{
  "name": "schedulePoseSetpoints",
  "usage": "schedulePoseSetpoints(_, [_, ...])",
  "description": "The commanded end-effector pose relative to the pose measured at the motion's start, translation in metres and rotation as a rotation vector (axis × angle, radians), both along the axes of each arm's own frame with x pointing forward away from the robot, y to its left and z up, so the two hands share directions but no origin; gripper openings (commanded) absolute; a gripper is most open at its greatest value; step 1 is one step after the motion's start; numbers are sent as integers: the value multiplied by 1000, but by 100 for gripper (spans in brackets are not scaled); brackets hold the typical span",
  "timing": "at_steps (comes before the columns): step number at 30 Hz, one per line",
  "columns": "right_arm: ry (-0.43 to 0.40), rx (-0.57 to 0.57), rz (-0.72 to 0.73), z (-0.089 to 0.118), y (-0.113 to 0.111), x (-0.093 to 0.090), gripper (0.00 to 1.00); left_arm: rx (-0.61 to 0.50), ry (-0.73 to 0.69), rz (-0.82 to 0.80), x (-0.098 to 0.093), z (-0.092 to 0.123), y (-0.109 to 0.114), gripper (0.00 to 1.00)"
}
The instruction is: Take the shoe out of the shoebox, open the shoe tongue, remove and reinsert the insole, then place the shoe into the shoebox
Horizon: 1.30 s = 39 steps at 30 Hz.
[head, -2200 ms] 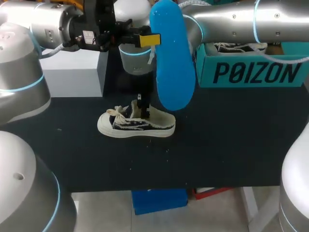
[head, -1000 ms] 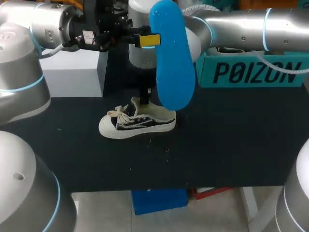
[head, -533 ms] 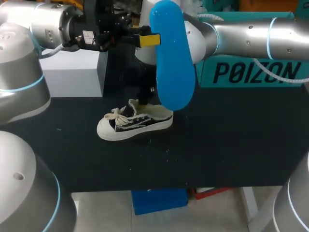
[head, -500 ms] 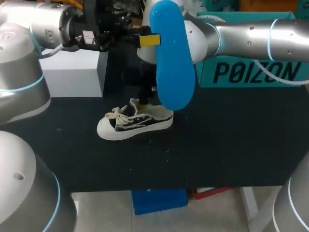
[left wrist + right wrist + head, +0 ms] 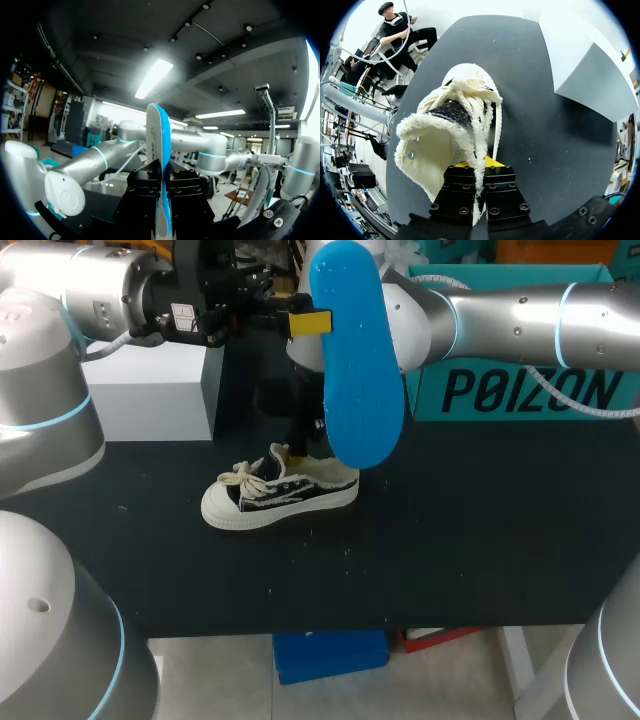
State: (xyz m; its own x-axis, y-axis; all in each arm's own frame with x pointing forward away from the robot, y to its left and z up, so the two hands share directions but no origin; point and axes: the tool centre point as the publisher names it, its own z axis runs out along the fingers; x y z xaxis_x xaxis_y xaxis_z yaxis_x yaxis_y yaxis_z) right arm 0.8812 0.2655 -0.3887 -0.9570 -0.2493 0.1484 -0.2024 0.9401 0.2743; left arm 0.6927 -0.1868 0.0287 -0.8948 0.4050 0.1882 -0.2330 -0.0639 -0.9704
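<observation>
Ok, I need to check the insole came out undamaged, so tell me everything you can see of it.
The insole is bright blue, smooth and foam-like, long with rounded ends, with no visible tear. It stands upright in the air, out of the shoe, gripped at one long edge by the left pincer, shut on it. Edge-on in the left wrist view it looks thin, with a whitish other face. Only the pincer touches it.

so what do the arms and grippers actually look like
The left arm and right arm are rounded silver tubes with white joint housings and light-blue rings; a pale cable runs along the right one. The left gripper and right gripper are boxy black with visible screws and yellow tips.
</observation>
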Motion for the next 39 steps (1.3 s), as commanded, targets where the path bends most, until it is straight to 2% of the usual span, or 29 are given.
schedulePoseSetpoints(1, [-1,0,-1,-1,0,0,0,-1,-1,2,-1,-1,-1,0])
schedulePoseSetpoints(7, [-1,0,-1,-1,0,0,0,-1,-1,2,-1,-1,-1,0])
schedulePoseSetpoints(10, [68,-8,-32,13,-7,4,0,-1,-1,2,-1,-1,-1,0])
schedulePoseSetpoints(15, [57,3,-187,46,-22,18,0,-1,-1,2,-1,-1,-1,0])
schedulePoseSetpoints(20, [2,-59,-300,60,-36,23,0,-1,-1,2,-1,-1,-1,0])
schedulePoseSetpoints(29, [-67,-198,-631,74,-63,32,0,-1,-1,2,-1,-1,-1,0])
schedulePoseSetpoints(39, [-74,-209,-1041,90,-80,36,0,-1,-1,2,-1,-1,-1,0])
